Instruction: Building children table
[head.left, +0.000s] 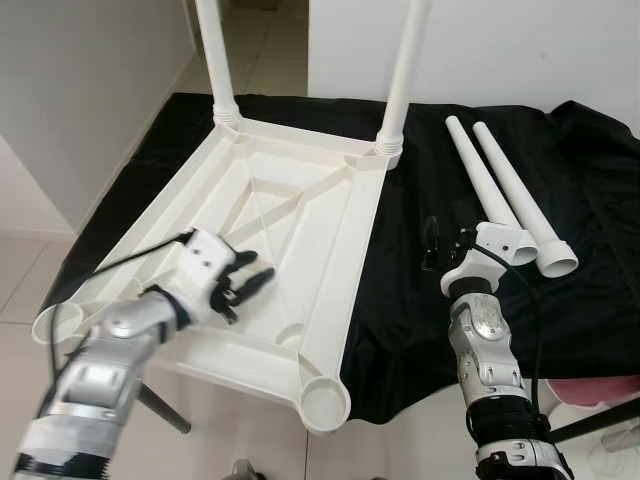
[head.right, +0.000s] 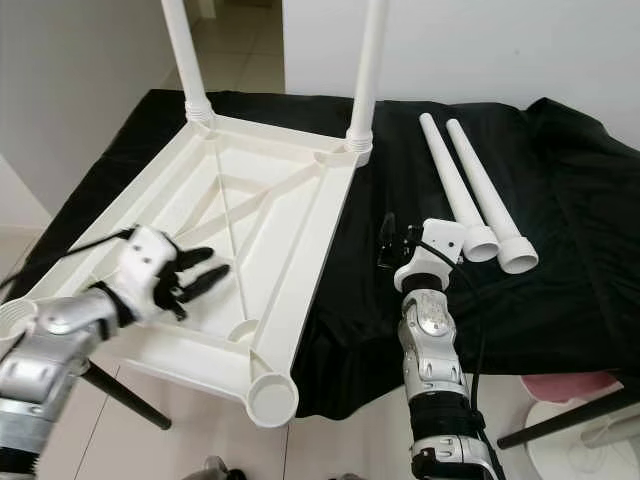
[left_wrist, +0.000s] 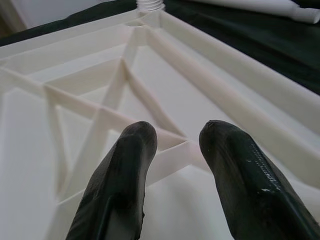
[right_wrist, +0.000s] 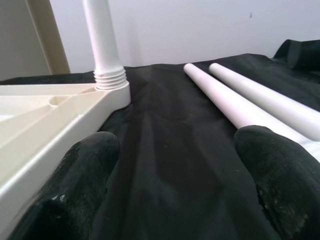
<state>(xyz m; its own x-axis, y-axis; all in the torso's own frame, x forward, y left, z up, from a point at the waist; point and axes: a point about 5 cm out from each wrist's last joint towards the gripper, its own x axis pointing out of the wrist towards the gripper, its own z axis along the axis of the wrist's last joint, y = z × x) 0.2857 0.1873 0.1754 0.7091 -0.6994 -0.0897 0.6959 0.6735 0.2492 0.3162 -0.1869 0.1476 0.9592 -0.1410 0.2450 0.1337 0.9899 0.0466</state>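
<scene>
Halfway, seemingly: two legs (head.left: 405, 70) screwed into upturned tabletop (head.left: 300, 210) on black-draped bench (head.left: 420, 290), two loose legs (head.left: 505, 195) beside; left gripper (head.left: 240, 285) over ribbed underside, right gripper (head.left: 445, 243) near loose legs, both jaws parted, empty; next, probably grasp one, thread into empty socket (head.left: 323, 402).

Under my left end effector (head.left: 243, 283), whose fingers are black, lies the plain white tabletop (head.left: 300, 215). Beside my right end effector (head.left: 432, 243), two white legs (head.left: 500, 190) rest on a black cloth (head.left: 420, 270).
</scene>
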